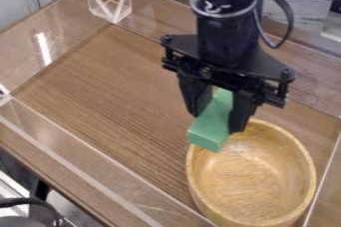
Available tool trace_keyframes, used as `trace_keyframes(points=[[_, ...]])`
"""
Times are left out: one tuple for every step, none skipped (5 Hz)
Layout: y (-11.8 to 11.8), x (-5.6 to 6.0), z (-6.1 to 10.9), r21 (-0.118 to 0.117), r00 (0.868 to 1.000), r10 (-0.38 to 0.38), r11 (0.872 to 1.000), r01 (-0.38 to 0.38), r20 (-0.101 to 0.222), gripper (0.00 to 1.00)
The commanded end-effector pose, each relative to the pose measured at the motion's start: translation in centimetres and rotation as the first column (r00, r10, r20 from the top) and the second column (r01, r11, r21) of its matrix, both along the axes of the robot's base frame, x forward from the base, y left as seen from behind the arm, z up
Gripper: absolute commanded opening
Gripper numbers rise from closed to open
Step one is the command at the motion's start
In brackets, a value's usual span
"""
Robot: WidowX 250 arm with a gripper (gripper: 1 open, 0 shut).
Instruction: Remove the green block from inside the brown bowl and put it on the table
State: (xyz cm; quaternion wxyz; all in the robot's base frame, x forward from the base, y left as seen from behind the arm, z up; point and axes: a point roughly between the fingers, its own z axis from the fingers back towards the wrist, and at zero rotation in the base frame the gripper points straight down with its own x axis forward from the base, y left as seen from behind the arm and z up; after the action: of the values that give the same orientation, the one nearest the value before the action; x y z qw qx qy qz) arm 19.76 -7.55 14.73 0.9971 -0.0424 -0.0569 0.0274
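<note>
One green block [212, 129] hangs from the gripper [216, 104] in the camera view, pinched near its far end between fingers that stand partly apart, only as wide as the block needs; most of its length is left free below them, a hold that I judge suits setting it down, since the near end could meet the bowl first. The block leans, its lower end toward the near side, and in the picture it overlaps the far-left rim of the brown bowl [250, 209]; whether it touches that rim, or how high it hangs, I cannot tell. No other thing shows inside the bowl, which sits at the near right of the table [114, 87], by the right-hand edge. That placing leaves the bowl close by the block, the likeliest spot for it, so the next move probably calls for carrying it in past the rim, then lowering and letting go. With the block tilted and gripped at one end, it might catch the rim or swing in the grip, so some clearance first seems wise; once released it should lie flat and stay put, being straight-sided
</note>
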Motion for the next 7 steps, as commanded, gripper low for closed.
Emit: trace_keyframes(points=[[-0.1, 0.0, 1.9, -0.006, 0.998, 0.044, 0.999, -0.044, 0.040, 0.00], [-0.7, 0.1, 1.2, -0.002, 0.997, 0.067, 0.998, -0.067, 0.034, 0.00], [-1.3, 0.1, 0.7, 0.003, 0.996, 0.082, 0.997, -0.082, 0.029, 0.00], [-1.1, 0.4, -0.3, 0.010, 0.995, 0.093, 0.996, -0.094, 0.024, 0.00], [-0.8, 0.6, -1.1, 0.013, 0.995, 0.097, 0.995, -0.097, 0.022, 0.00], [-1.1, 0.5, -0.8, 0.013, 0.995, 0.100, 0.995, -0.101, 0.020, 0.00], [-1.5, 0.3, -0.5, 0.014, 0.994, 0.109, 0.994, -0.109, 0.019, 0.00]])
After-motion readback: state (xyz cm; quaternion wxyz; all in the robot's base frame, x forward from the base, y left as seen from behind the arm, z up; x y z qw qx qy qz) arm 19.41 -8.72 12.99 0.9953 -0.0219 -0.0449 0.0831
